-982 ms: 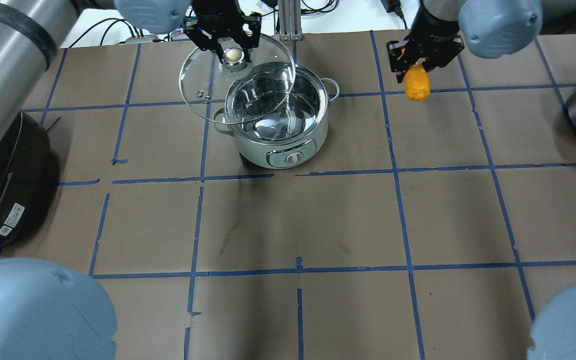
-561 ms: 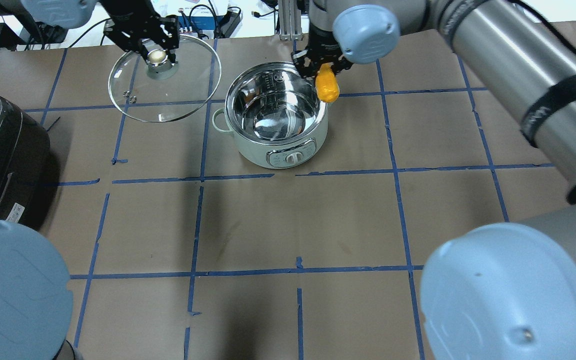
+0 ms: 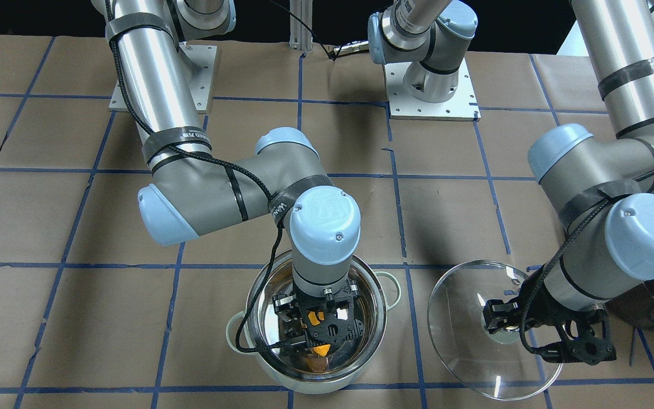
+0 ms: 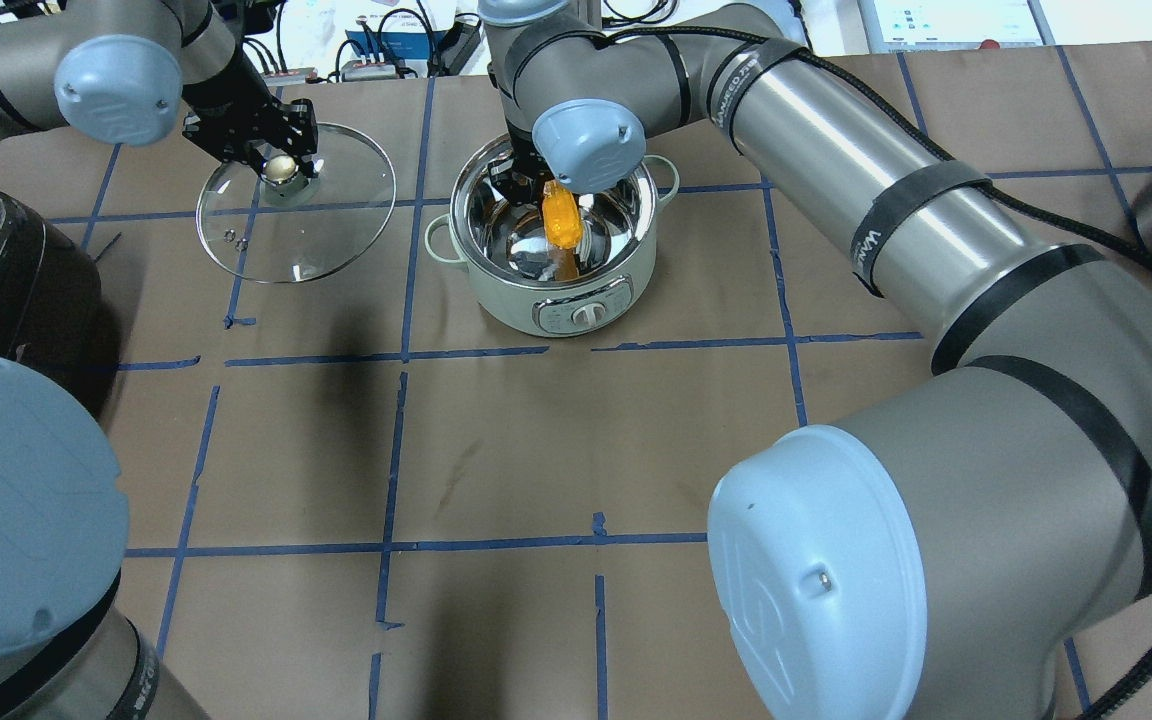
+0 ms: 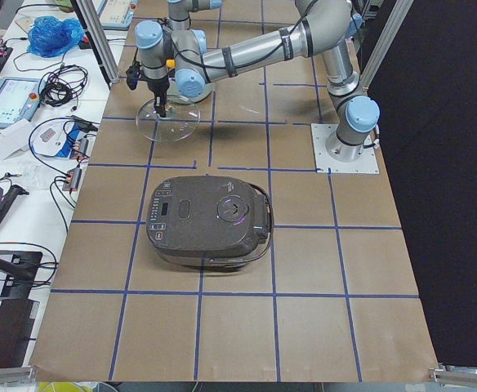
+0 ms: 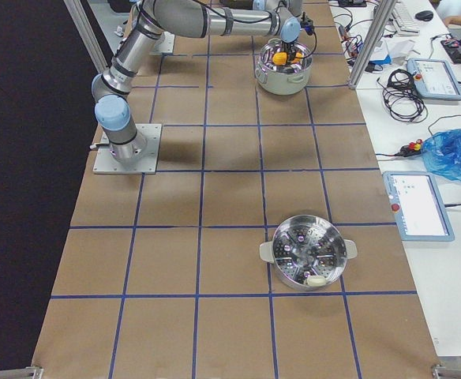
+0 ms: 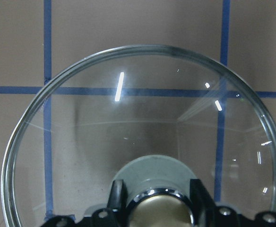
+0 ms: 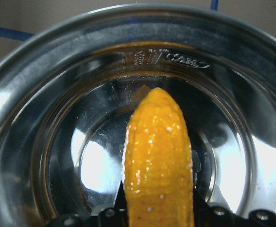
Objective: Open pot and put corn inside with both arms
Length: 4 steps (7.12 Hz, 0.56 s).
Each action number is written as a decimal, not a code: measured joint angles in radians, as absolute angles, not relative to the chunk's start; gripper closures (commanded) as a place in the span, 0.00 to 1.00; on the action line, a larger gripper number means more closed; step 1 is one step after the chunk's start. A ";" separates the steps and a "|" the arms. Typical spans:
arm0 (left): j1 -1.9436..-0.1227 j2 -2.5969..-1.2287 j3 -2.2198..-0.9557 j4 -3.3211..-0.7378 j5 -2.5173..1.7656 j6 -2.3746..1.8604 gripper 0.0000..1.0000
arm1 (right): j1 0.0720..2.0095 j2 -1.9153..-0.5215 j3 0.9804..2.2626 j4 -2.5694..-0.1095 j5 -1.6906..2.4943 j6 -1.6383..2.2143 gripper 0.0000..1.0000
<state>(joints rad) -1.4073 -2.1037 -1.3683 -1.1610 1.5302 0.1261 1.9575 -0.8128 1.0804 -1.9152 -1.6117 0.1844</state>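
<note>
Though not yet dropped, already inside the mouth of the pot [image 4: 521, 300]: corn [image 4: 560, 220], upright, tip down, clamped at its upper end in the right gripper [image 3: 319, 334], jaws narrow around the cob. Touching the steel floor or hanging clear of it: cannot tell.

Pot: near the far edge of the table [image 4: 636, 440], about midway along that edge, uncovered.

Lid [image 4: 336, 225]: off the pot, beside it toward the table's left end, near the same far edge. Knob [image 4: 282, 169] pinched in the left gripper [image 4: 278, 160], jaws narrow on it. Held well above the table, not resting on it.

Progress, as judged: opening done; corn carried to the pot and lowered past the rim. Left to do: release of the cob and withdrawal of the right arm. Nothing in the task calls for the lid back on.

Against 0.6 s ago: corn then at the pot's rim on the far right side, now lower and near the middle of the opening; lid slightly nearer the left end and seemingly lower. Against 1.0 s ago: lid then overlapping the pot's mouth, corn well apart toward the right end.

Also present: dark rice cooker [image 5: 210, 220] toward the left end; steamer pot [image 6: 340, 251] toward the right end.
</note>
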 measured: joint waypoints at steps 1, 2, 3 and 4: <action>-1.406 -2.118 -1.406 -1.097 1.530 0.127 0.69 | 1.960 -0.804 1.093 -1.939 -1.611 0.185 0.69; -1.406 -2.128 -1.432 -1.056 1.531 0.128 0.53 | 1.961 -0.800 1.116 -1.968 -1.610 0.184 0.43; -1.406 -2.136 -1.450 -1.026 1.533 0.129 0.01 | 1.962 -0.798 1.140 -1.994 -1.609 0.182 0.22; -1.406 -2.143 -1.463 -1.005 1.534 0.131 0.00 | 1.962 -0.798 1.154 -2.008 -1.607 0.177 0.12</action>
